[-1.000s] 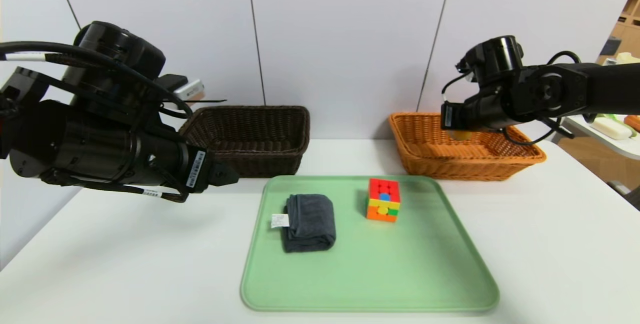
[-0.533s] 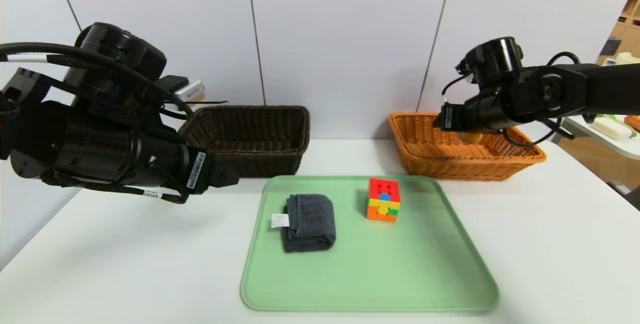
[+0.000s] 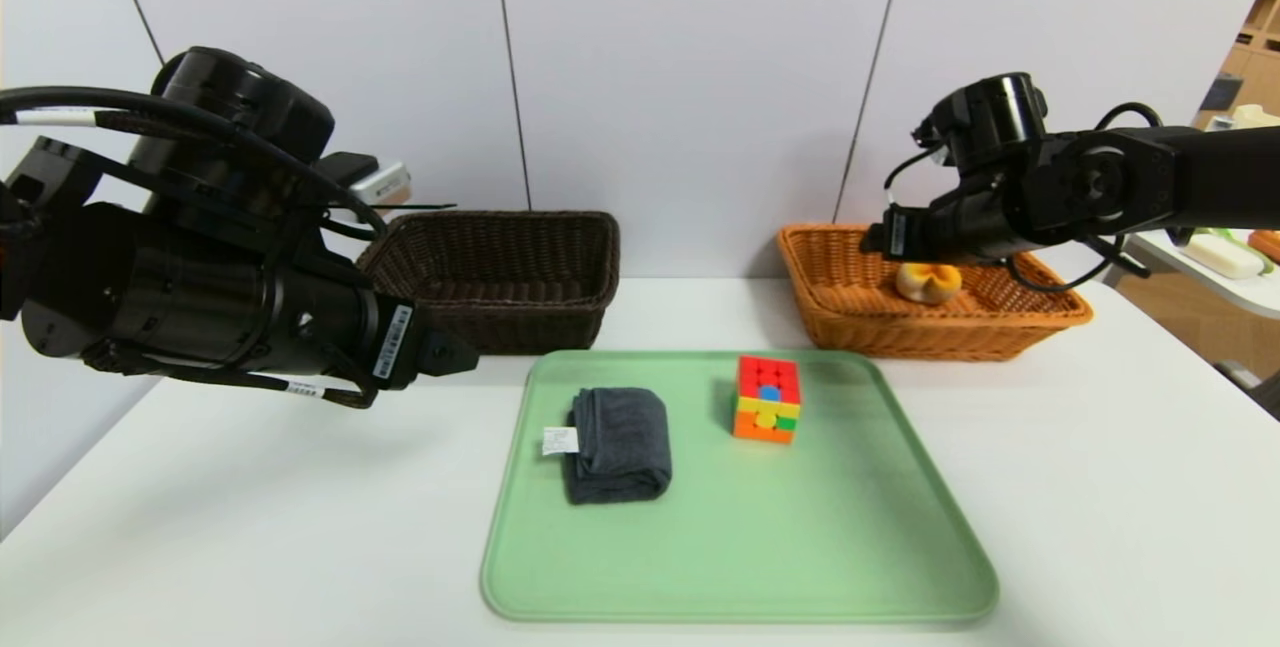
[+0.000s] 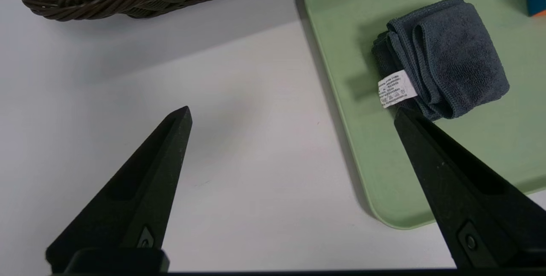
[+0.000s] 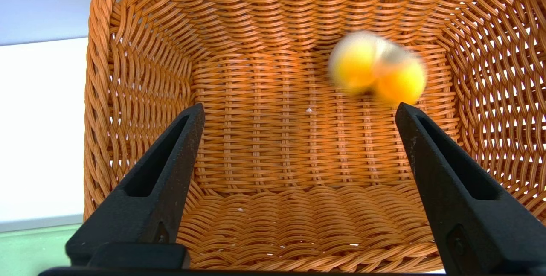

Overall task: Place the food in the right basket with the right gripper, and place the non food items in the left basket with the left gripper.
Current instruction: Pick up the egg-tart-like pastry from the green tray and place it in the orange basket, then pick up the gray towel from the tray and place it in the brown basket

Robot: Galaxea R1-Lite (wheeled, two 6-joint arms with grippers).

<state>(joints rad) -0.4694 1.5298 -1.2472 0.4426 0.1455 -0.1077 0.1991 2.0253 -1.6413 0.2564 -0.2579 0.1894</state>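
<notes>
A yellow-orange food piece (image 3: pixel 928 281) lies loose in the orange right basket (image 3: pixel 860 312); the right wrist view shows this food piece (image 5: pixel 377 69) blurred on the basket floor. My right gripper (image 5: pixel 298 111) hangs open above that basket with nothing between its fingers. On the green tray (image 3: pixel 740 547) sit a folded dark grey towel (image 3: pixel 618 444) and a coloured puzzle cube (image 3: pixel 767 399). My left gripper (image 4: pixel 292 111) is open and empty above the table, beside the tray's left edge and near the towel (image 4: pixel 443 54). The dark brown left basket (image 3: pixel 500 277) holds nothing that I can see.
The two baskets stand against the back wall, with the tray in front of and between them. A side table (image 3: pixel 1225 257) with some items stands beyond the table's right edge. My left arm (image 3: pixel 200 297) hangs over the table's left side.
My right gripper has opened and the yellow-orange food has dropped from its jaws onto the floor of the orange basket. The left arm has barely moved.
</notes>
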